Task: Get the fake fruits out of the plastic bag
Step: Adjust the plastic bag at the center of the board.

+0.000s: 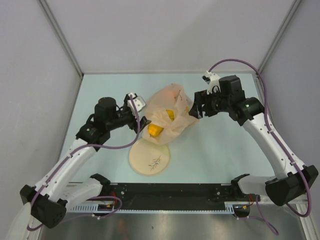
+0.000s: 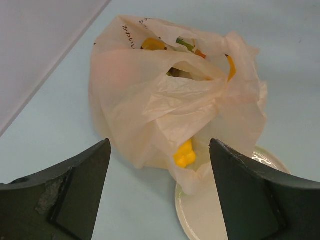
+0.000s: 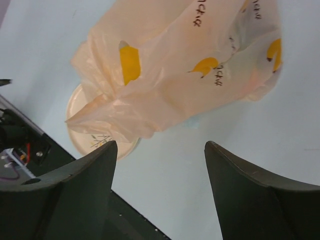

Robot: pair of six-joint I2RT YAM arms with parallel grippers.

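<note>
The peach-beige plastic bag [image 1: 169,114] lies crumpled mid-table, its near end over the far rim of the cream plate [image 1: 150,159]. Fake fruits show inside it: a yellow piece [image 1: 155,131] near the mouth and another yellow one [image 1: 170,115] deeper in. In the left wrist view the bag [image 2: 170,95] has the yellow piece [image 2: 184,154] peeking out low. In the right wrist view the bag [image 3: 185,65] shows yellow [image 3: 130,62] through a gap. My left gripper [image 1: 142,122] is open, empty, just left of the bag. My right gripper [image 1: 194,111] is open, empty, at its right edge.
The plate [image 2: 215,210] with a twig drawing [image 3: 100,140] sits in front of the bag. White enclosure walls stand left, right and behind. The black rail [image 1: 165,192] with the arm bases runs along the near edge.
</note>
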